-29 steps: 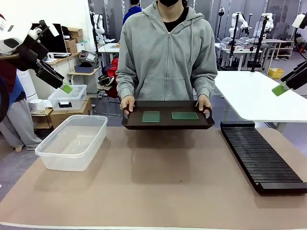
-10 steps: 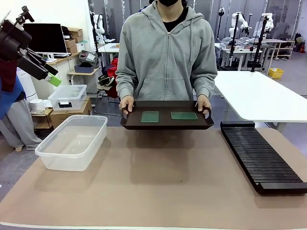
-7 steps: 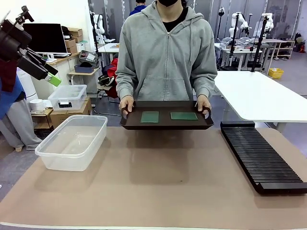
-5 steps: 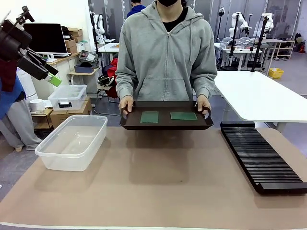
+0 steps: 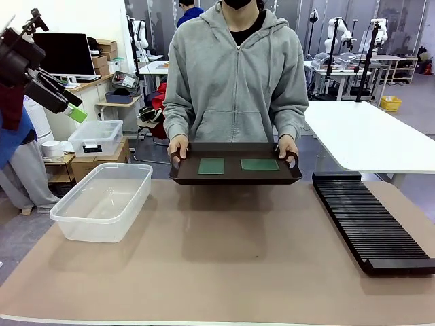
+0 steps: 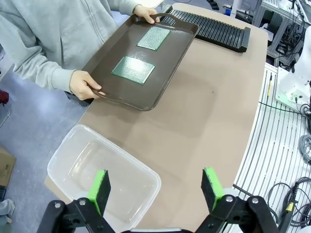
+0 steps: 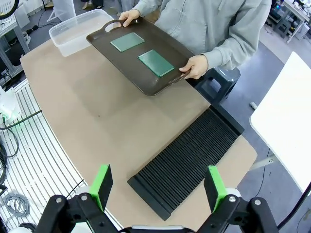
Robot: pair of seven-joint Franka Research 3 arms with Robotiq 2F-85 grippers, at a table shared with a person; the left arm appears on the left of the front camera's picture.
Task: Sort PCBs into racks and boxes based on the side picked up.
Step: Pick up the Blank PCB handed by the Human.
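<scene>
Two green PCBs (image 5: 211,166) (image 5: 259,164) lie flat side by side in a dark brown tray (image 5: 234,176) that a person holds by both handles at the far edge of the table. The PCBs (image 6: 133,69) (image 6: 154,38) also appear from above in the left wrist view, and again (image 7: 127,41) (image 7: 156,62) in the right wrist view. The clear box (image 5: 102,200) stands at the table's left, the long black slotted rack (image 5: 370,221) at its right. My left gripper (image 5: 70,107) hangs open, high at far left, above the box (image 6: 102,174). My right gripper (image 7: 158,187) is open, high above the rack (image 7: 187,162).
A brown mat (image 5: 224,258) covers the table. A smaller lidded clear box (image 5: 96,138) sits on cartons behind the left side. A white table (image 5: 370,139) stands at the back right. The person's hands (image 5: 179,145) (image 5: 287,146) grip the tray's handles.
The person has edged the tray slightly left and lower. The left gripper has held still over the last second; about three seconds ago it was lower and the right gripper was in the front view.
</scene>
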